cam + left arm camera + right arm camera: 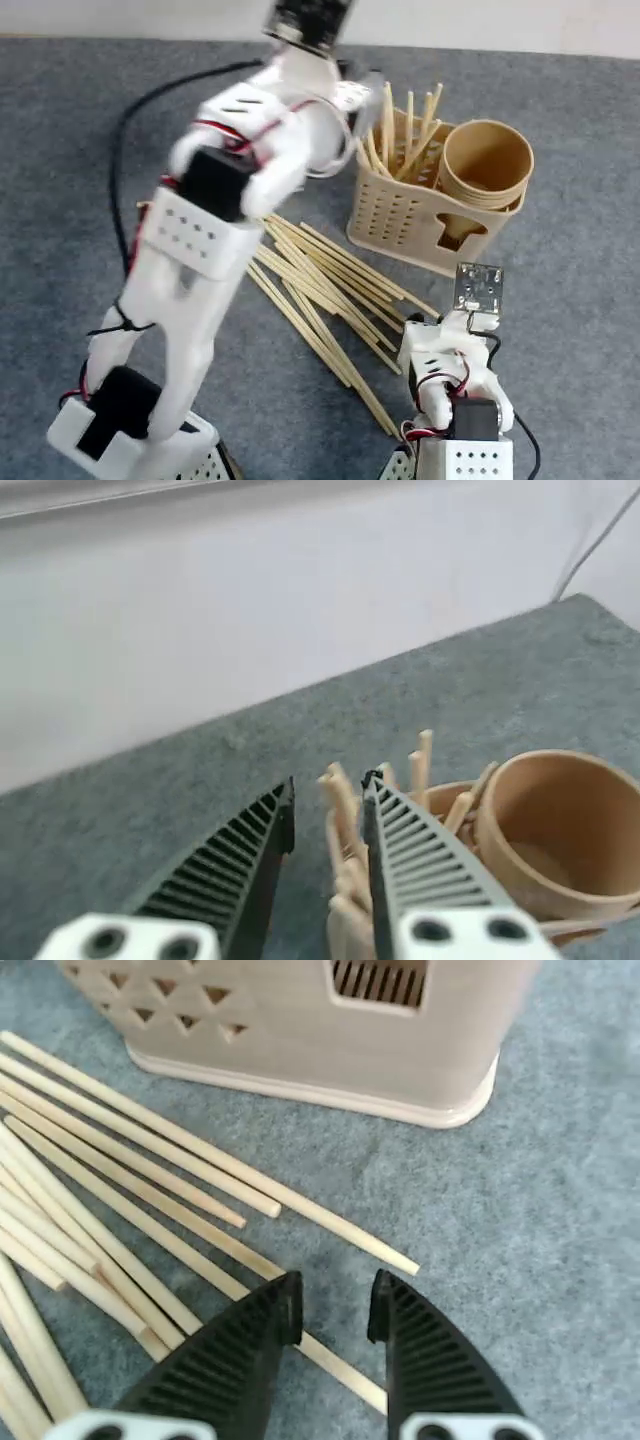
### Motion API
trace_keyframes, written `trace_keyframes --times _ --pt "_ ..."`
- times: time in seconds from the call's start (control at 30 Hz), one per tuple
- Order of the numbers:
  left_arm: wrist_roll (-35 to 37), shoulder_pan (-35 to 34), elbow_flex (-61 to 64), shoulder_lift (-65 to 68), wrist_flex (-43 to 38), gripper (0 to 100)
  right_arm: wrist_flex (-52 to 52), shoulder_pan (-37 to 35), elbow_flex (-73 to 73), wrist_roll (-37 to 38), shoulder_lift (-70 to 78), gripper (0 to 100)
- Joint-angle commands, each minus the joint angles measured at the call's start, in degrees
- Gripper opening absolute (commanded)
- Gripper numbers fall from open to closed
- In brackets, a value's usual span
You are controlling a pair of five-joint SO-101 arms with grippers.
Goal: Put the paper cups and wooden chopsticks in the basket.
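Observation:
The beige perforated basket (405, 215) stands on grey carpet and holds stacked paper cups (487, 160) and several upright wooden chopsticks (400, 130). My left gripper (328, 800) hovers open above the basket's chopstick end, with the chopstick tips (340, 825) between its fingers, close to one of them. The cups (560, 820) sit just beyond. Several loose chopsticks (320, 290) lie fanned on the carpet in front of the basket. My right gripper (333, 1300) is open low over one loose chopstick (330, 1358), short of the basket wall (300, 1050).
The left arm (220, 210) stretches across the loose chopsticks towards the basket, trailing a black cable (130, 130). The right arm (455, 375) sits folded at the near edge. A pale wall (250, 600) rises behind the carpet.

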Motion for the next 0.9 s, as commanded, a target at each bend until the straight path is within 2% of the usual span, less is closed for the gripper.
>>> trace_keyframes --times 0.0,0.13,0.27,0.4,0.63,0.77,0.87 --pt "0.5 -7.1 -9.5 -1.0 11.5 13 -1.5 0.7 4.3 0.0 -0.7 12.3" --pt "-0.2 -15.3 -13.8 -1.0 18.8 13 -1.5 0.7 4.3 0.0 -0.7 12.3" --pt "-7.6 -21.9 -14.2 -0.6 23.4 17 -1.5 0.7 4.3 0.0 -0.7 12.3" --pt "-11.7 -28.6 -12.0 -0.3 26.0 17 -1.5 0.7 4.3 0.0 -0.7 12.3" --pt "-26.0 -34.2 5.8 -0.3 18.4 17 -1.5 0.7 4.3 0.0 -0.7 12.3" --pt "-35.5 -34.0 15.7 -0.3 13.4 17 -1.5 0.7 4.3 0.0 -0.7 12.3" --pt "-39.8 -33.3 21.2 -0.3 9.3 17 -1.5 0.7 4.3 -0.1 -0.7 12.3"
